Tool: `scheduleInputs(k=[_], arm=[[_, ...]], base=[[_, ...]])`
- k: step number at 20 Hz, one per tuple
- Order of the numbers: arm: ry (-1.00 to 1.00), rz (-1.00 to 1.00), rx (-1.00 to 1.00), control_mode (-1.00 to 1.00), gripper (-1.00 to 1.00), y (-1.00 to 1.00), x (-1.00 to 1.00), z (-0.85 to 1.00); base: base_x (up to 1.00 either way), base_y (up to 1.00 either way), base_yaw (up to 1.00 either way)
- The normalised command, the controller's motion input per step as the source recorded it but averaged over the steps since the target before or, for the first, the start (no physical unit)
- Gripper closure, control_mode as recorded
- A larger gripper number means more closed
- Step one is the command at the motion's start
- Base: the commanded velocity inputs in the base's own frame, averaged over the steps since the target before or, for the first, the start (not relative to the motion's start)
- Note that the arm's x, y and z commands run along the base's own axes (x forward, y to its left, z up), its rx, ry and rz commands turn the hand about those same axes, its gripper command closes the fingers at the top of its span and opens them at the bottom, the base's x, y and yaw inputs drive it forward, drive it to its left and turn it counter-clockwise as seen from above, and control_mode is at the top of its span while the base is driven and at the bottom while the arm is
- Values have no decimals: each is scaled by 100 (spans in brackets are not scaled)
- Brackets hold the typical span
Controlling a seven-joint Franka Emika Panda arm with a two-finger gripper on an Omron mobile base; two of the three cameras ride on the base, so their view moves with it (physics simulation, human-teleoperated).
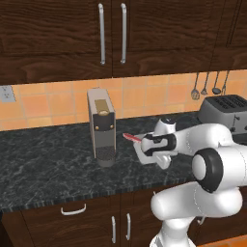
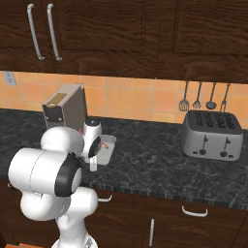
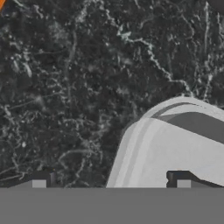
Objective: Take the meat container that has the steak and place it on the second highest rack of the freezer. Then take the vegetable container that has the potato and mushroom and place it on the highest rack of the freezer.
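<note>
At the bottom of the hand view the gripper (image 3: 111, 181) hangs with jaws spread wide, holding nothing, above the grey meat container (image 3: 175, 144) at lower right on the dark desk (image 3: 65, 96). Mid-frame in the left base view, the steak (image 1: 131, 138) pokes out beside the hand; behind stand a coffee machine (image 1: 101, 126) and a toaster (image 1: 225, 112).

counter (image 1: 48, 154): black, white-grey marbled veining
backsplash (image 1: 48, 103): orange tiles, pale grout
cabinets (image 1: 58, 34): dark brown wood grain, silver handles
coffee machine (image 1: 101, 128): grey, tan top panel
toaster (image 2: 211, 135): dark grey
tub (image 3: 175, 144): light grey
steak (image 1: 130, 138): bright red
</note>
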Motion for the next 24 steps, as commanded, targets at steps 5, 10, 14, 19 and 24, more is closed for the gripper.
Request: scheduleInputs(k=[5,10,14,19,24], arm=[[4,-17,0,-100,100,0,0,-22],[1,-7,0,-100,100,0,0,-22],[0,-6,0,-100,100,-3,-8,-3],[-1,-1,0,-100,100,-6,-44,44],[1,0,0,-100,100,-2,-87,98]], base=[[0,0,0],[0,0,0],[0,0,0],[0,0,0],[0,0,0]])
